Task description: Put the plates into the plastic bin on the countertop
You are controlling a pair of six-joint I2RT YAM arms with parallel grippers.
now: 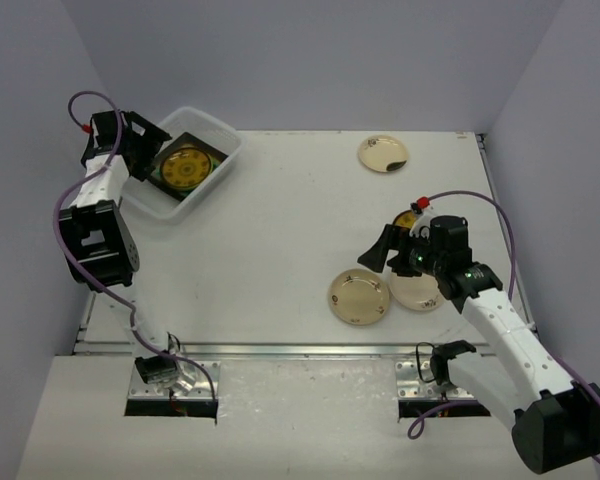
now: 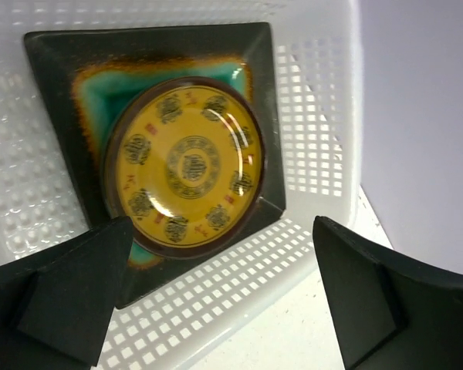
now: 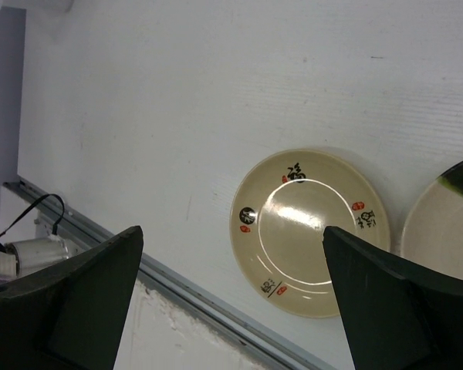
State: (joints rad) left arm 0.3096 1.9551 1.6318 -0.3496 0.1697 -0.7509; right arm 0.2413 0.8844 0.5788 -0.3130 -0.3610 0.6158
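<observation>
At lower right, a cream plate [image 1: 359, 298] and a second cream plate [image 1: 417, 292] are left on the countertop [image 1: 280, 230] beneath the wide-open, empty right gripper [image 3: 233, 231], while at upper left a mustard-patterned plate [image 1: 185, 167] is stacked on a teal-centred square plate [image 2: 54, 62] in the plastic bin [image 1: 212, 120] under the wide-spread, empty left gripper [image 2: 221, 227].

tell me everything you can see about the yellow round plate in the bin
The yellow round plate is glossy, ceramic-looking, mustard with a ring of dark round medallions, a central emblem and a dark brown rim. It lies flat, face up, on the teal-centred square plate inside the plastic bin. The open left gripper hovers above, not touching it.
</observation>
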